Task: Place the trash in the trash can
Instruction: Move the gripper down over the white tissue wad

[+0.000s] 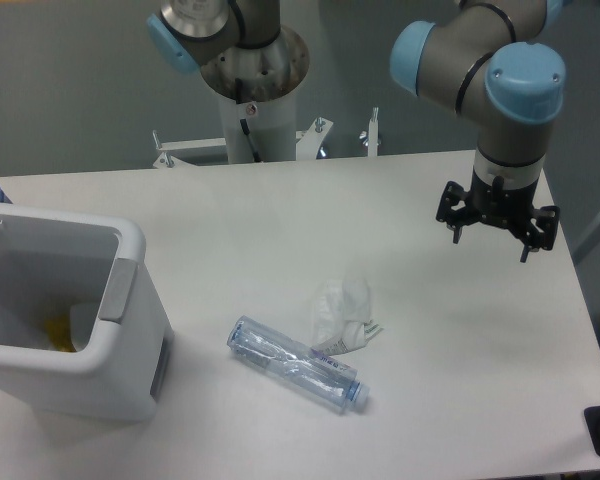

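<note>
The arm's base column (252, 95) stands at the top centre of the frame behind the desk (280, 220), and the grey links with blue joint caps of a separate arm come in from the top edge at the upper right. There the last link (515, 130) points straight down over the right side of the desk, with the end effector (497, 228) hanging below it, above the surface and touching nothing.

At the lower left sits the trash can (110, 385), a white rectangular bin with a thick rounded rim and a grey handle panel on the side facing the middle of the desk. It stands upright with its mouth open to the camera. Deep inside, near the bottom, something yellow (56, 333) shows beside a pale shape; what they are cannot be told.

In the lower centre lies the clear crinkled plastic bottle (295, 363), flat on the desk, running diagonally with its bluish cap toward the lower right. Just beside it on the upper right rests the crumpled white wad (342, 308), its lower edge touching or overlapping the bottle's middle. Both pieces lie outside the trash can, well apart from it.

At the right, the end effector is black, with its fingers spread apart and nothing between them.
</note>
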